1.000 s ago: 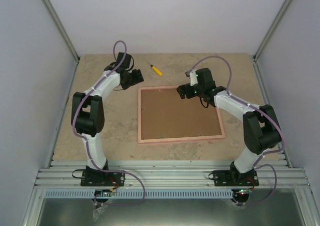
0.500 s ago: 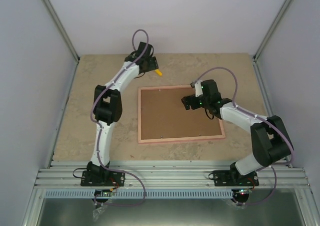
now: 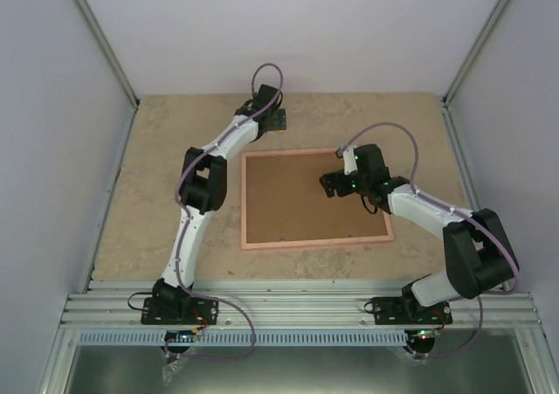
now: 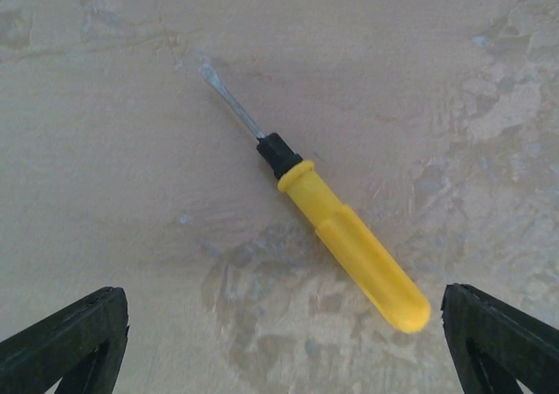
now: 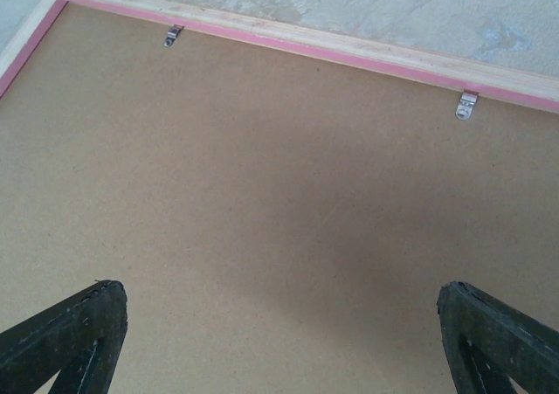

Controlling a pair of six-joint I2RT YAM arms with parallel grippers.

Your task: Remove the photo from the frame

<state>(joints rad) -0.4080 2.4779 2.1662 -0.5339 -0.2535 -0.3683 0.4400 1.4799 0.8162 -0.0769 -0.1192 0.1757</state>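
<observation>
The frame (image 3: 314, 242) lies face down in the middle of the table, a thin pink rim around its brown backing board (image 5: 279, 193). The photo is hidden under the board. Two small metal clips (image 5: 174, 35) (image 5: 467, 105) sit along the far pink edge (image 5: 349, 58). My right gripper (image 5: 279, 342) hovers open over the board's upper right part (image 3: 334, 184), nothing between its fingers (image 5: 70, 333). My left gripper (image 4: 284, 350) is open above a yellow-handled screwdriver (image 4: 349, 245) lying on the table beyond the frame's top left corner; the gripper (image 3: 272, 119) covers the tool in the top view.
The beige mottled tabletop (image 3: 166, 202) is walled in by white panels at the back and both sides. An aluminium rail (image 3: 297, 311) with both arm bases runs along the near edge.
My left arm has swung right and away, from the table's left side to over the screwdriver, and its jaws have spread wider. The right gripper has shifted slightly nearer over the backing board.
</observation>
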